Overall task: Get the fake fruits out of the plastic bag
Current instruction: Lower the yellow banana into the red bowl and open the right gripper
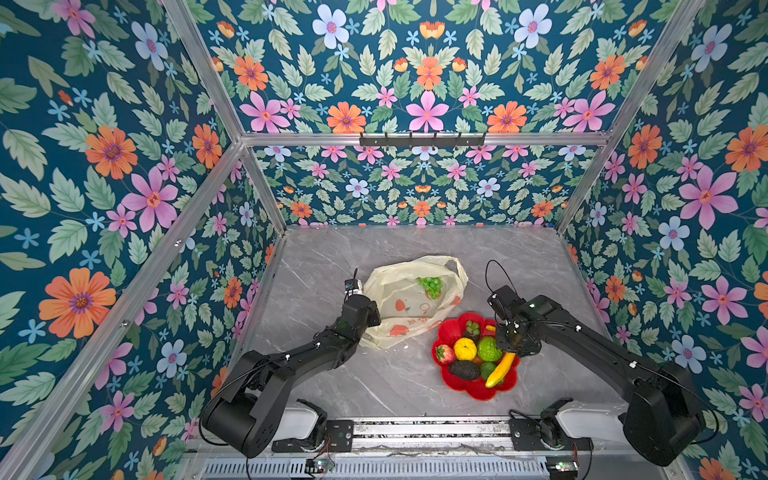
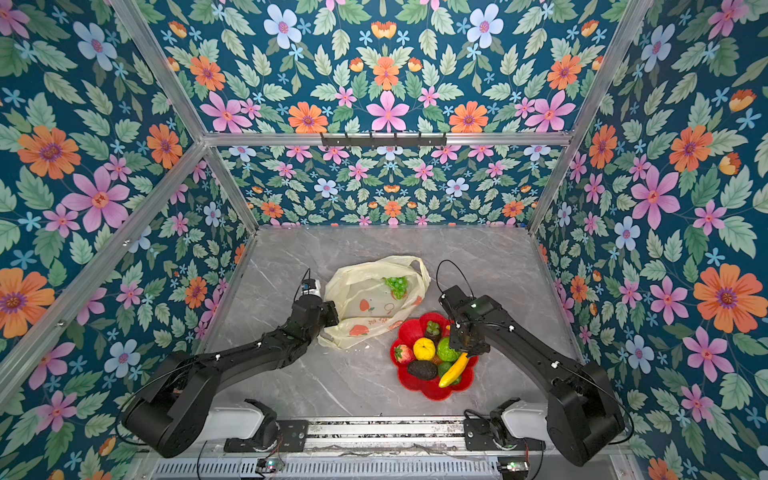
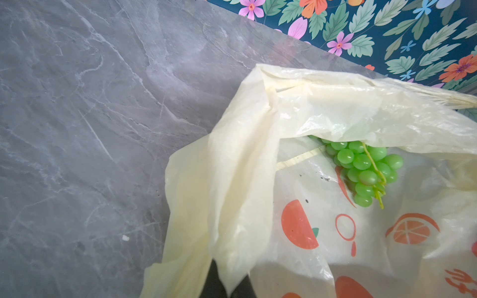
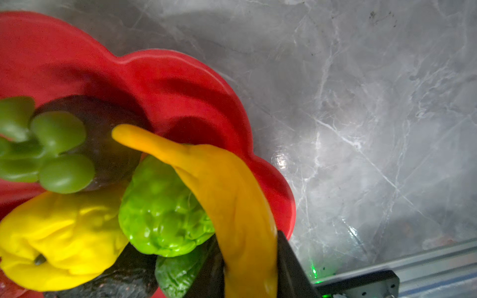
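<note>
The pale-yellow plastic bag (image 1: 411, 305) (image 3: 322, 108) lies open on the grey table. A bunch of green grapes (image 1: 431, 286) (image 3: 365, 167) shows inside it. My left gripper (image 3: 228, 285) is shut on a fold of the bag's left edge; in both top views its fingers hide under the wrist. My right gripper (image 4: 249, 273) is shut on the yellow banana (image 1: 500, 369) (image 4: 227, 196), which slants over the red plate (image 1: 478, 392). A lemon (image 1: 465, 348), strawberry (image 1: 444, 354), avocado (image 1: 464, 370) and a green bumpy fruit (image 1: 489, 349) lie on that plate.
A dark fruit with a green top (image 1: 472, 329) sits at the plate's far side. Floral walls (image 1: 415, 187) close in the table at back and sides. A metal rail (image 1: 415, 430) with the arm bases runs along the front edge.
</note>
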Tool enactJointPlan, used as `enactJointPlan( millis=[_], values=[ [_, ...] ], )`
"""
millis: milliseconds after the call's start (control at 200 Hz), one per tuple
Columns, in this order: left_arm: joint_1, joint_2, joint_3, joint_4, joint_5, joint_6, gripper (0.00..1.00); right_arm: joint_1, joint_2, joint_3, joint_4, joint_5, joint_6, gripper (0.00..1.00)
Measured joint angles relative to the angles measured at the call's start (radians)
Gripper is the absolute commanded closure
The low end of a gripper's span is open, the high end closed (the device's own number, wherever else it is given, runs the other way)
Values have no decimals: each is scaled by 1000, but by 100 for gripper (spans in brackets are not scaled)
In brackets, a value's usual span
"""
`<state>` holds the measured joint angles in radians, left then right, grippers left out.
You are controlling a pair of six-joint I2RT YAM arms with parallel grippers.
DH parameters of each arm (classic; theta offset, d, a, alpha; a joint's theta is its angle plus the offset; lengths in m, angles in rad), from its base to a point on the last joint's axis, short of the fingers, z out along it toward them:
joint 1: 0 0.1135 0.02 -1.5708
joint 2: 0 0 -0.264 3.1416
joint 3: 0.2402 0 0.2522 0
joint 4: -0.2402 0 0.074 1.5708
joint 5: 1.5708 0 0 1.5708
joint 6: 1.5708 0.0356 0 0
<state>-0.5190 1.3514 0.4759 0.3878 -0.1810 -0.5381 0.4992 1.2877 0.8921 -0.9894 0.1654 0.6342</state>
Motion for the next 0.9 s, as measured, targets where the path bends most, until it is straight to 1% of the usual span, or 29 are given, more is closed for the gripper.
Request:
enactJointPlan(
  millis=[365,495,590,785,900],
  values=[
    [0,4,2,0,-1,0,100,0,14,-14,21,0,10,67],
    [0,4,2,0,-1,0,100,0,18,-15,21,0,11,61],
    [0,4,2,0,-2,0,100,0,19,-15,21,0,13,60],
    [0,4,2,0,-4,3,100,0,19,-13,15,0,16,59],
    [0,4,2,0,-4,4,100,0,16,-9,8,0,21,61]
  ],
)
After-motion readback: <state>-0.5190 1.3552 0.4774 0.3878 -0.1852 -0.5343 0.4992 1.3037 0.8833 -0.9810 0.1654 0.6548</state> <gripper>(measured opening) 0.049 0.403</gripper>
